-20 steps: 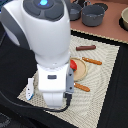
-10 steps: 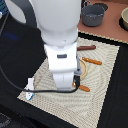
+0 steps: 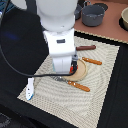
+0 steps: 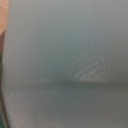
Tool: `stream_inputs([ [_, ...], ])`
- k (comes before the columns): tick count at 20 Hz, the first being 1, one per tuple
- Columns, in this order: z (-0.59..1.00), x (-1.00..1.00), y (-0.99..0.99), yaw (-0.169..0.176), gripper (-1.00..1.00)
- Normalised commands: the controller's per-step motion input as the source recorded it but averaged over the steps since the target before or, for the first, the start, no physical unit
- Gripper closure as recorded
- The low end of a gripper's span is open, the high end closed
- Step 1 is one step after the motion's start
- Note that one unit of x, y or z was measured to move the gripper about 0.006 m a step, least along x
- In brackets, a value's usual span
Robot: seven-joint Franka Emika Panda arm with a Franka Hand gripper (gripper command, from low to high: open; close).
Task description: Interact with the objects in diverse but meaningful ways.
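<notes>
So the arm's white body [image 3: 59, 45] sits right over the round wooden plate [image 3: 80, 72], covering most of it, and the gripper underneath is hidden, can't say if it's open or closed. Wrist view is just a grey-blue blur, nothing readable. Behind the plate, the grey saucepan [image 3: 93, 15] is soft, and a bowl-like thing [image 3: 124, 17] gets cut off by the frame edge
</notes>
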Motion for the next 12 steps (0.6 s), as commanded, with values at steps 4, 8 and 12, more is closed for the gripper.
stream_inputs([
  [4, -0.13, -0.93, 0.41, 0.015, 1.0],
  [8, -0.2, -0.81, 0.5, 0.023, 1.0],
  [12, -0.29, -0.5, 0.39, 0.015, 1.0],
])
